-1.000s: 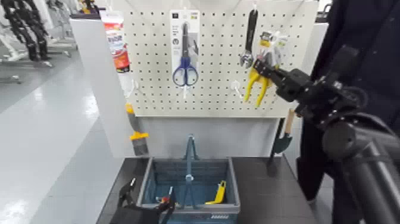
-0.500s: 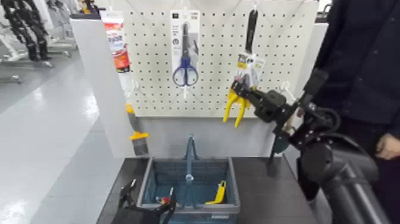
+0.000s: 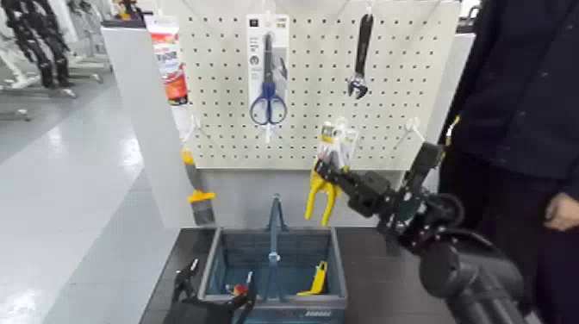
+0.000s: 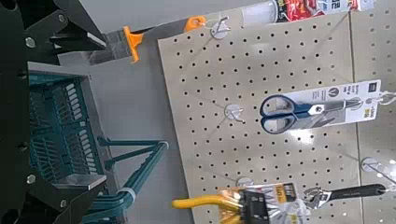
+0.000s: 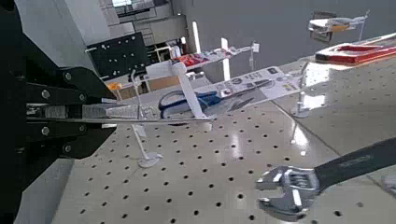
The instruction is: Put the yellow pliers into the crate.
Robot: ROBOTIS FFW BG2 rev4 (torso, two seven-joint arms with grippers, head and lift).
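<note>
Yellow pliers (image 3: 320, 191) hang mid-frame, carded, pinched in right gripper (image 3: 330, 169); transport step. Next: lower into crate (image 3: 338, 269) below. Left gripper (image 3: 211, 297) low, fingers spread.

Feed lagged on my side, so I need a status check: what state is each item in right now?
yellow pliers: carded, off the pegboard, held in the air above the crate
right end effector: shut on the pliers' card
crate: on the table, handle upright, small yellow piece inside
blue-handled scissors: hanging on the pegboard
wrench: hanging on the pegboard
left end effector: low at the crate's near corner
</note>
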